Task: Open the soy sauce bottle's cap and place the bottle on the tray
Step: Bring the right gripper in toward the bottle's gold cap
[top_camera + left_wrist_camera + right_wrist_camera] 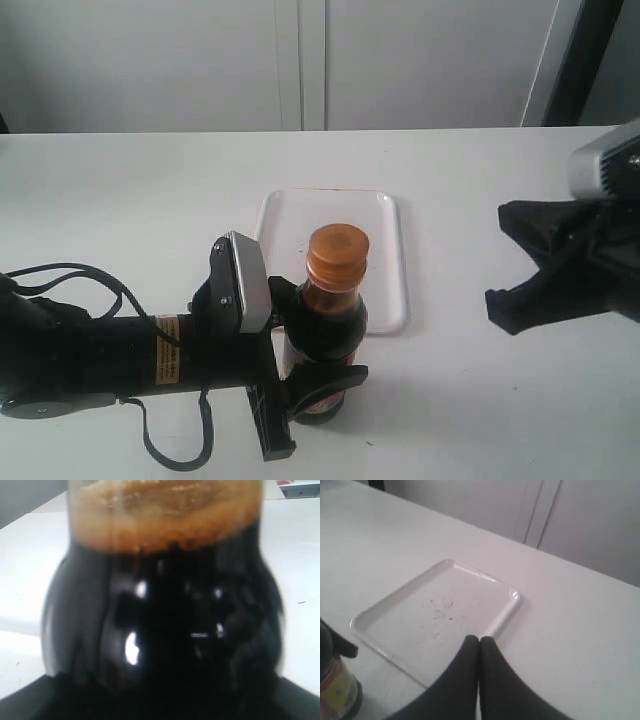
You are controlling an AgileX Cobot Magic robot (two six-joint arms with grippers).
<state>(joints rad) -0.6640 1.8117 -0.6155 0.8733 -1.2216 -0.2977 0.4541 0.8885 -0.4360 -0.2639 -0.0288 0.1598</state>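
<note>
Low on the left, the black left arm lies along the white counter [120, 190], and its left gripper [318, 345] has its jaws clenched around the small glass soy sauce bottle of dark liquid [328, 330]. The bottle stands upright on the counter, just off the near edge of the flat white rectangular plastic tray [385, 225], not on it. Its round orange-gold plastic cap [337, 252] sits down on the neck, closed. From the left wrist the dark belly of the bottle [165, 630] fills the view, with brown foam at the liquid's top. Beyond the bottle the tray lies bare, a few dark specks on its floor. Well to the right, the black right gripper [479, 647] hangs above the counter, holding nothing; from its wrist camera the fingertips meet, jaws pressed together.
</note>
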